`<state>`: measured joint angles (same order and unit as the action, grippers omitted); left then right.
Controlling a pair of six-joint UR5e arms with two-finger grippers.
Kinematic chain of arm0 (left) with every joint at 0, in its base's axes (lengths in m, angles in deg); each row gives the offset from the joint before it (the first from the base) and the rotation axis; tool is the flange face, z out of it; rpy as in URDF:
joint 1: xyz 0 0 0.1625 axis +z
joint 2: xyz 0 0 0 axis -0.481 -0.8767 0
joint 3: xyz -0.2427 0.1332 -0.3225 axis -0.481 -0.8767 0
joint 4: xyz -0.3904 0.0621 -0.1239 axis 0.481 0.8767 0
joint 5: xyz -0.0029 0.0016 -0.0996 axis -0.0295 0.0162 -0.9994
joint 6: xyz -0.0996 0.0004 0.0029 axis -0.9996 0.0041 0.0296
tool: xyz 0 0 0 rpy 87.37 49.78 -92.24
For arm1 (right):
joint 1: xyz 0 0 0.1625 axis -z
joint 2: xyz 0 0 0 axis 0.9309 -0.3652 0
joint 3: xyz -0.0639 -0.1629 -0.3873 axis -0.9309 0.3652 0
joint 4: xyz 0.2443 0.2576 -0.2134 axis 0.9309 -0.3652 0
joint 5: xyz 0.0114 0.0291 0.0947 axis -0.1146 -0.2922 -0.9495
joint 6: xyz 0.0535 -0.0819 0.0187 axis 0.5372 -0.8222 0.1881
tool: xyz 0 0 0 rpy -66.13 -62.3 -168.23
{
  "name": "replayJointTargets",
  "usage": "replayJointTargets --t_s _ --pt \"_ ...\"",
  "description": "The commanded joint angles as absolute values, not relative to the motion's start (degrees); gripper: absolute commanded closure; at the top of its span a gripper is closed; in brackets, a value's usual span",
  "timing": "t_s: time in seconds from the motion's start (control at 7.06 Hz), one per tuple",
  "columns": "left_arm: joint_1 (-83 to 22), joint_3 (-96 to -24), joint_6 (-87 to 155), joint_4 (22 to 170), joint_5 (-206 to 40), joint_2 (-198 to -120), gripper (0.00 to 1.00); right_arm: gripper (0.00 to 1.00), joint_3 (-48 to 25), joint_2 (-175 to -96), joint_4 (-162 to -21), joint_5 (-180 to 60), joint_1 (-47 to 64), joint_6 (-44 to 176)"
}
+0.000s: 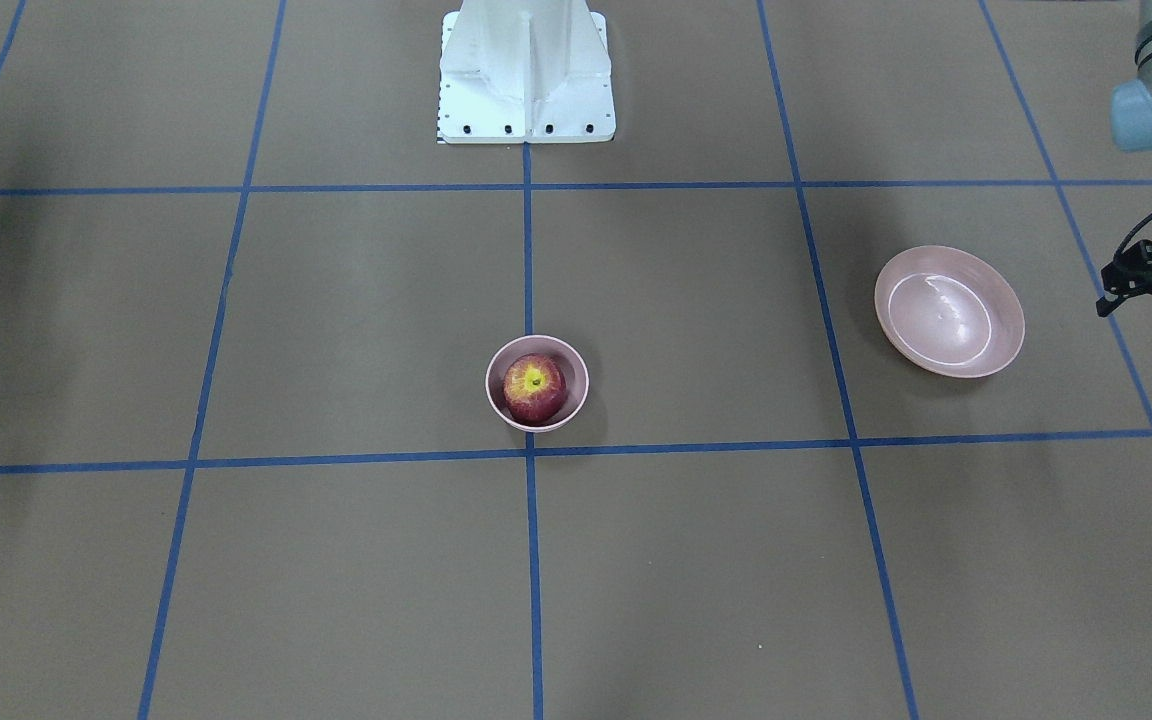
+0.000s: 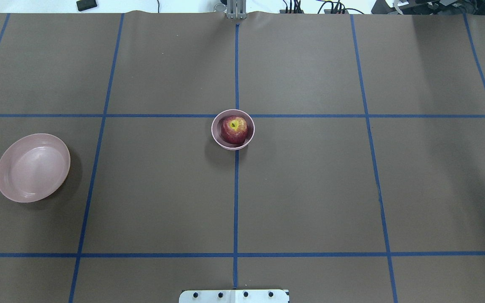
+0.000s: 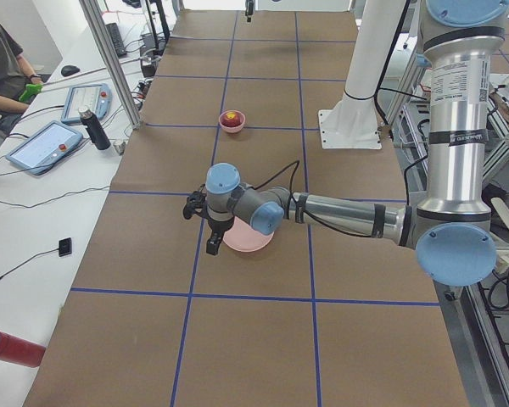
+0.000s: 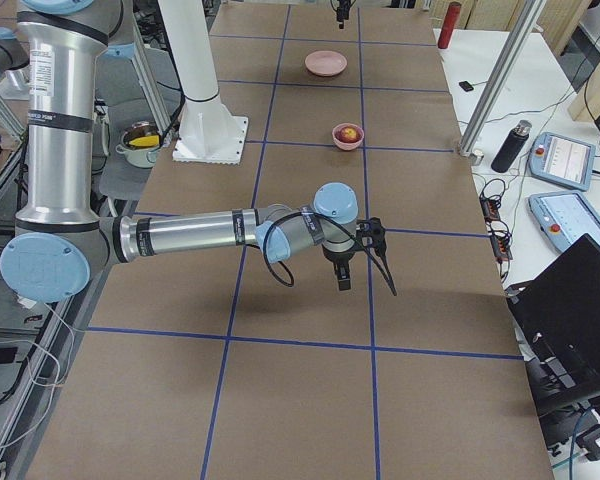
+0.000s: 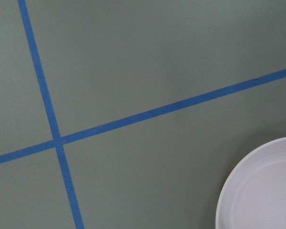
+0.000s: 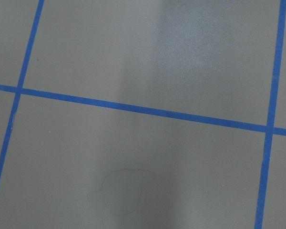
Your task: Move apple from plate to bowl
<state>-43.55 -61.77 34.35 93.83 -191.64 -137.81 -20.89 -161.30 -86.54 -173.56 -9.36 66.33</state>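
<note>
The dark red apple sits inside the small deep pink bowl at the table's middle, stem dimple up; it also shows in the overhead view. The wide pink plate lies empty on the robot's left side. My left gripper hovers just outside the plate, open and empty; the left wrist view shows the plate's rim. My right gripper shows in the exterior left and right views, far from the bowl; I cannot tell whether it is open.
Brown table paper with a blue tape grid. The white robot base stands at the robot's side of the table. Tablets and a bottle sit on the white bench beyond the far edge. A person sits there.
</note>
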Motion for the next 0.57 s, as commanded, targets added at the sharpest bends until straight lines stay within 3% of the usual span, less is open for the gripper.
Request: replayJointTargets --t_s 0.0,0.42 --pt "-43.7 -61.8 32.9 90.5 -191.7 -139.0 0.02 0.0 -20.9 -161.5 -86.4 -173.2 -9.2 66.3" --pt "-44.0 -65.0 32.8 89.8 -193.1 -138.4 0.02 0.0 -20.5 -160.5 -86.3 -173.4 -8.4 66.3"
